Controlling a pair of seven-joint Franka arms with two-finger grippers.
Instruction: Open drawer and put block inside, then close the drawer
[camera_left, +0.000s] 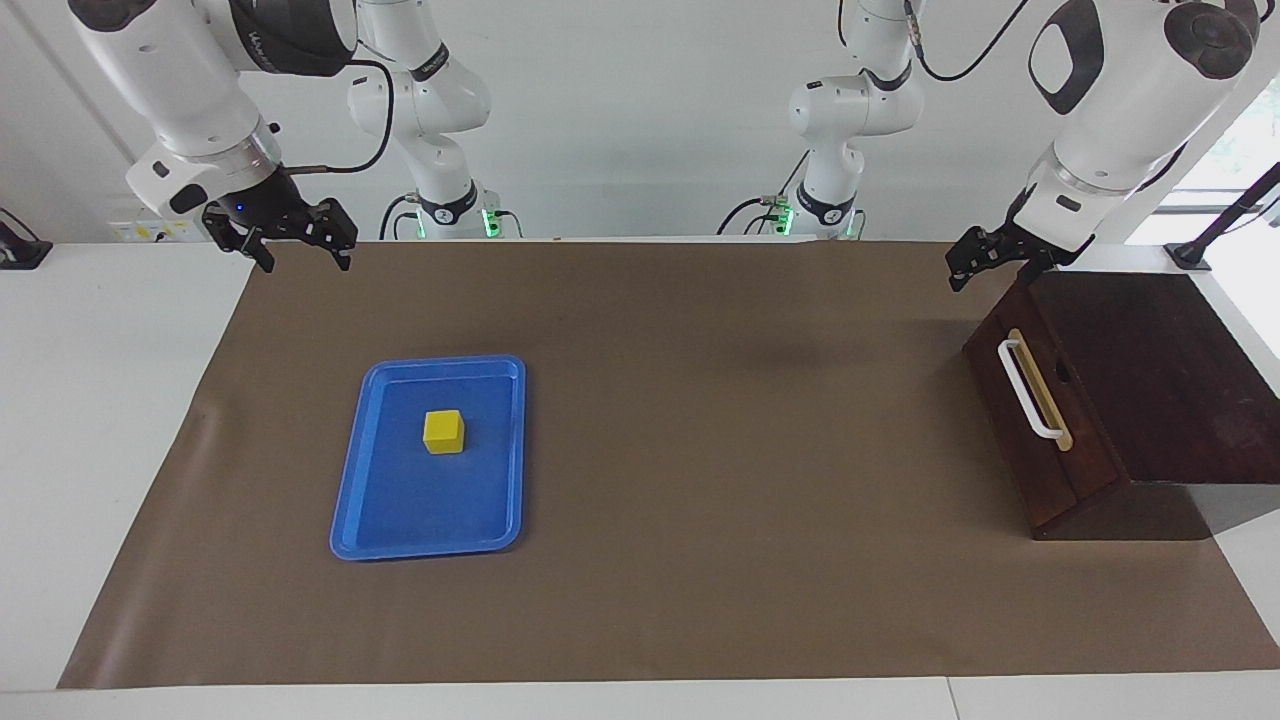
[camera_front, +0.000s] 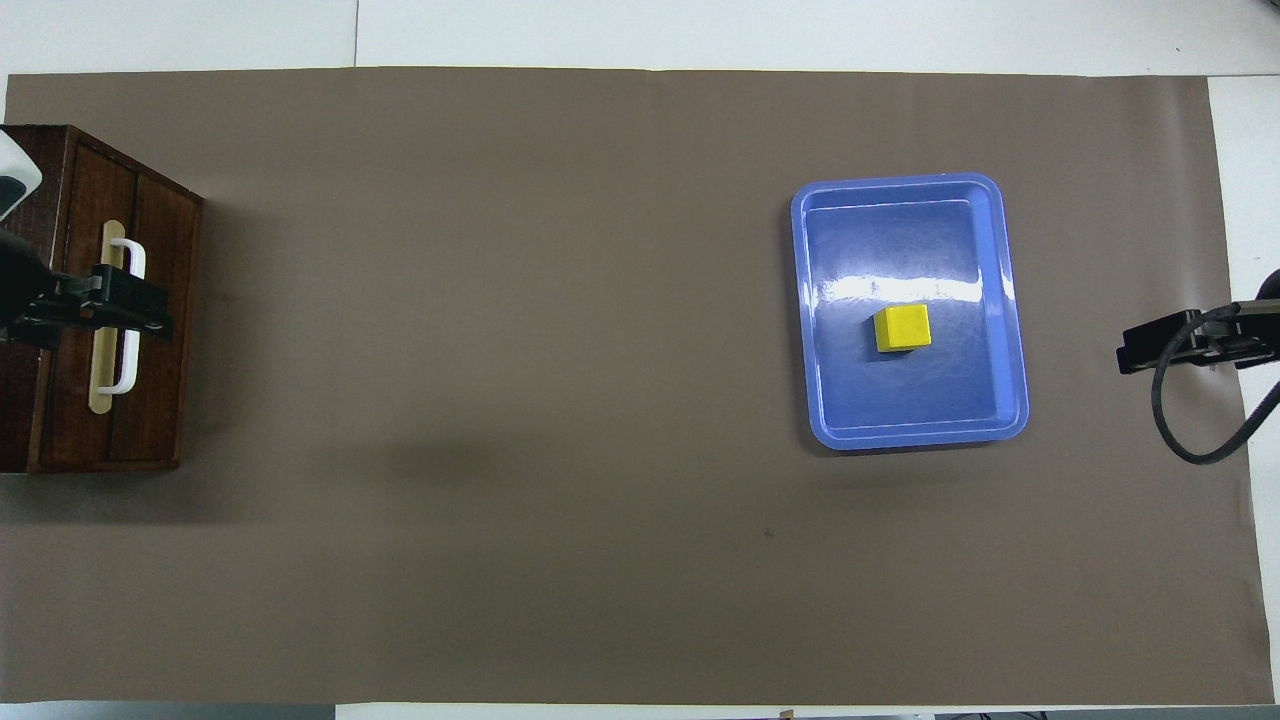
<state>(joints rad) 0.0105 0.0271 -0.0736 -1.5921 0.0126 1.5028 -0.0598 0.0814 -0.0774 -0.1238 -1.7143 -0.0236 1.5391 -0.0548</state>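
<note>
Your step in hand, by my reading, was the first one: getting the drawer (camera_left: 1040, 400) open. It sat shut in its dark box (camera_left: 1170, 380) at the left arm's end of the counter (camera_left: 700, 560), with the white bar handle (camera_left: 1028, 390) facing the middle of the mat.

To do it well, you needed to bring the left claw (camera_left: 985, 262) down so its fingers straddled the white bar at its middle, close squarely, and pull straight along the drawer's travel, toward the right arm's end. An off-centre or slanted pull would likely have skewed the drawer or dragged the whole box across the mat.

In the facing view the left claw hung in the air just above the box's top corner nearest the robots, with the handle at about five o'clock from it and lower. That claw was spread wide.

The right claw (camera_left: 290, 235) waited over the mat's edge at the other end, fingers spread and holding nothing. The block (camera_left: 443, 431) lay in the blue tray (camera_left: 350, 500), at roughly five o'clock from that claw in the facing view, well apart from it and from the drawer.
</note>
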